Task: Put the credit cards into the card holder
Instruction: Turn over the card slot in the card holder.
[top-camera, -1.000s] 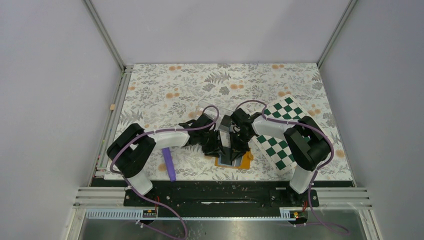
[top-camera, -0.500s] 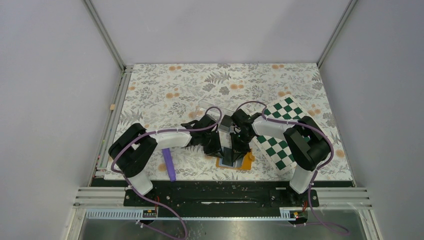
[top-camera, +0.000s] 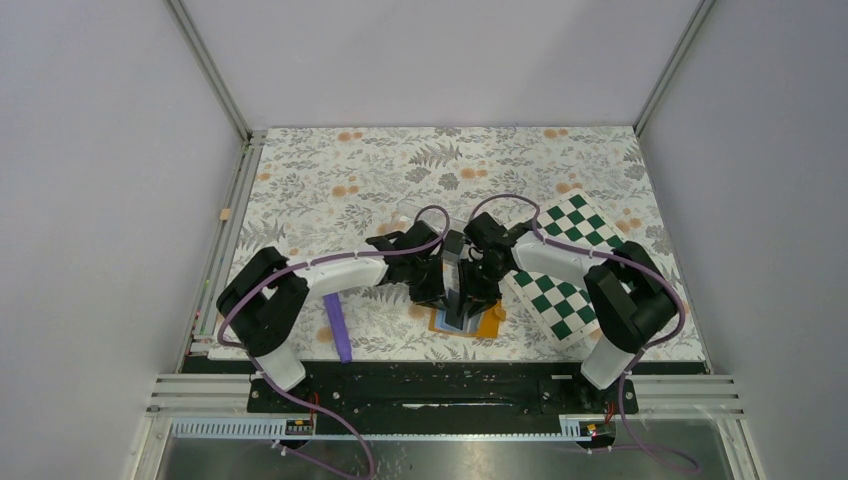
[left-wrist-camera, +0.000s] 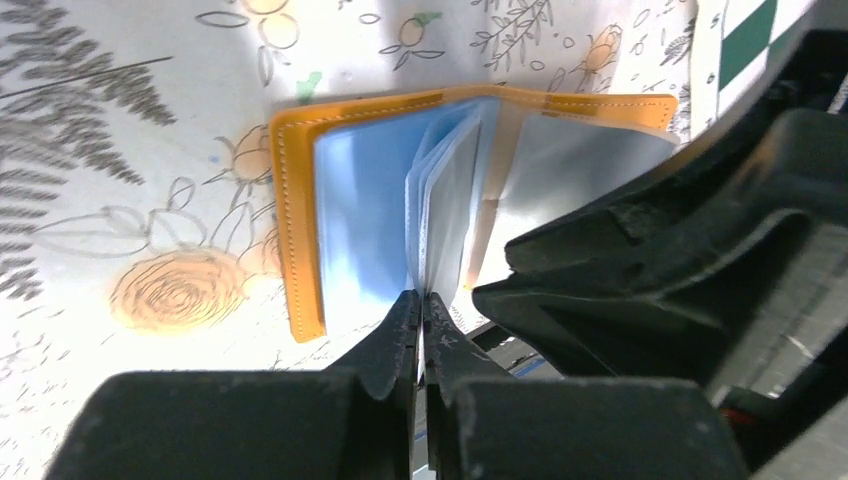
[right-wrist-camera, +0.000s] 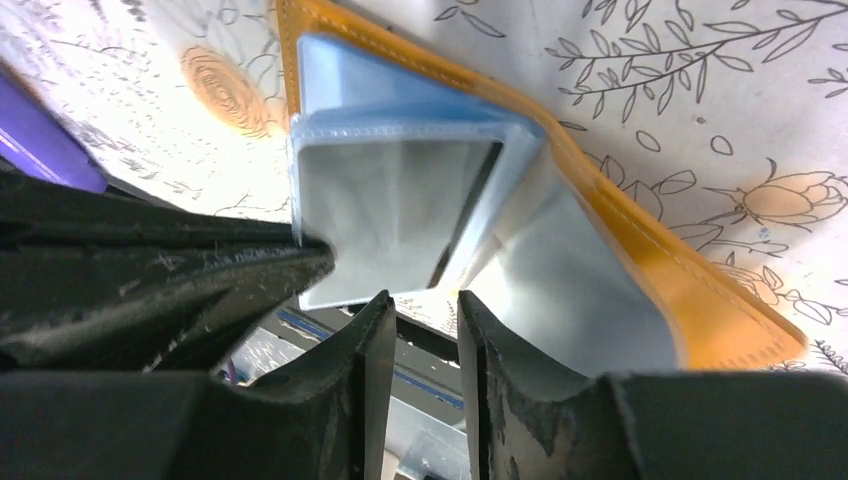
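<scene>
Card holder (top-camera: 488, 322) on table (top-camera: 330, 180), near edge; bar (top-camera: 337, 327) to its left, chessboard (top-camera: 565, 270) just right.

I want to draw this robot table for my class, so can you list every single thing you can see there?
card holder: one, orange with light blue pockets, lying open, near middle
credit cards: none I can pick out
checkerboard: one, green and white, right side
bar: one, purple, near left
box: maybe one, see-through, mostly hidden, middle
little block: one, tan, left rail
cloth: one, white with grey leaves and orange flowers, covers the table
left arm, right arm: two, black and white, purple cables
left gripper: black, shut, seemingly pinching a pocket leaf
right gripper: black, open, empty, by the card holder
</scene>
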